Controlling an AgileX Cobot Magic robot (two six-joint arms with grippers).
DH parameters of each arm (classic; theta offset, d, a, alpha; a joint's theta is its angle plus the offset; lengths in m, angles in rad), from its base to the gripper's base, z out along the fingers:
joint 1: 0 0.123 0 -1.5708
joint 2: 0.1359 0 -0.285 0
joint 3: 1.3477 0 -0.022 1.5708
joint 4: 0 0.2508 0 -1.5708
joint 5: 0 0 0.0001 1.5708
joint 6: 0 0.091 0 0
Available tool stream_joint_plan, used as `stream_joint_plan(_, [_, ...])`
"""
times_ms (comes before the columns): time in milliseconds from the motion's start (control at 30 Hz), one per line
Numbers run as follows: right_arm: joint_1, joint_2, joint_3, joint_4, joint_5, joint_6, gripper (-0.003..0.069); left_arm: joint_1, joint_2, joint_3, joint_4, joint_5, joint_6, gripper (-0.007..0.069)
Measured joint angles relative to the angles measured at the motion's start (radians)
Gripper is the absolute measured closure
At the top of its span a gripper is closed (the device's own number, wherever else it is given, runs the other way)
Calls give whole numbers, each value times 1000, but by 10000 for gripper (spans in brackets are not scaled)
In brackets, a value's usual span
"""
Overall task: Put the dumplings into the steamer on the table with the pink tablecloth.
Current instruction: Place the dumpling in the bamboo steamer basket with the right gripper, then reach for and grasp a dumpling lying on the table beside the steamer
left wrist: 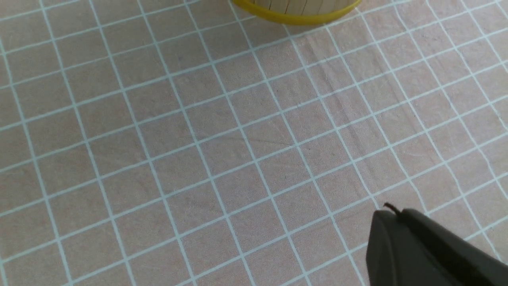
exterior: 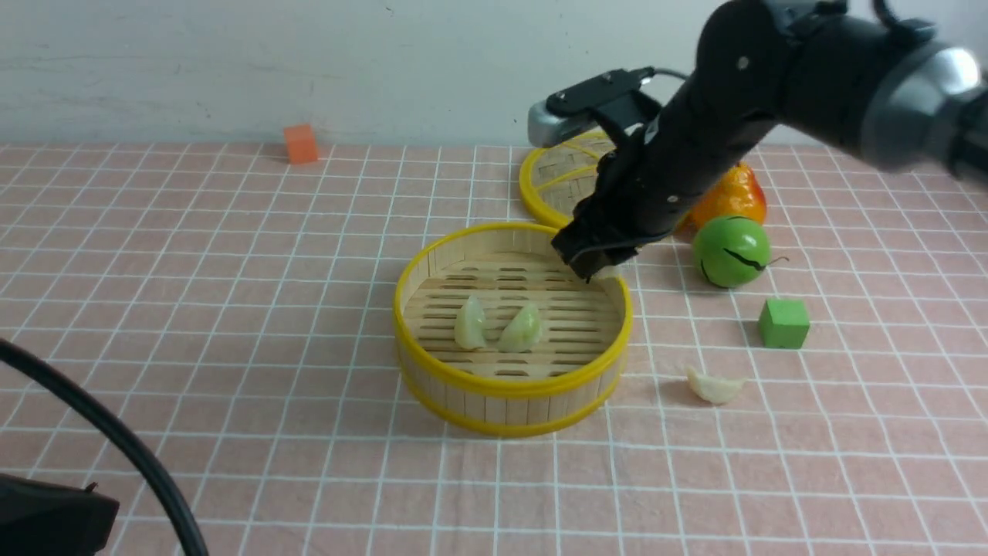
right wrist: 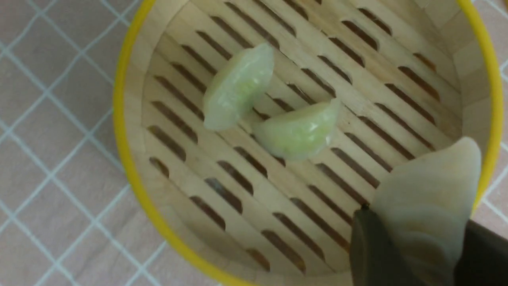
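Observation:
The steamer (exterior: 509,384) stands mid-table on the pink tablecloth (exterior: 231,309), and two dumplings (exterior: 469,323) (exterior: 522,328) lie on its slotted floor. My right gripper (exterior: 598,266) hangs over the steamer's far right rim, shut on a third dumpling (exterior: 610,272). The right wrist view shows that dumpling (right wrist: 428,190) pinched between the dark fingers (right wrist: 373,250), above the basket floor with the two others (right wrist: 238,87) (right wrist: 297,133). Another dumpling (exterior: 714,384) lies on the cloth right of the steamer. My left gripper (left wrist: 391,212) is shut and empty over bare cloth, at the table's front left.
A flat yellow-rimmed lid (exterior: 556,181) lies behind the steamer, partly hidden by my right arm. An orange fruit (exterior: 733,197), a green ball (exterior: 731,251) and a green cube (exterior: 783,323) sit to the right. An orange cube (exterior: 300,144) stands by the back wall.

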Motion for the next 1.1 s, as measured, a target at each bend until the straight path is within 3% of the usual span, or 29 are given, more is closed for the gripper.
stream_joint_plan(300, [0,242,-145,0,3,6,456,0,0,0,-22,0,0,638])
stream_joint_plan(500, [0,244,-150,-8,0,6,290,0,0,0,-21,1,1,638])
stream_joint_plan(600, [0,203,-169,-45,62,6,190,0,0,0,-8,0,3,638])
stream_joint_plan(700, [0,130,-197,-121,195,6,140,0,0,0,5,-2,4,638])
stream_joint_plan(833, [-14,48,-175,-209,257,-14,129,0,0,0,8,-17,4,638])
stream_joint_plan(1100, [-117,-12,125,-226,261,-150,126,0,0,0,8,-26,4,638])
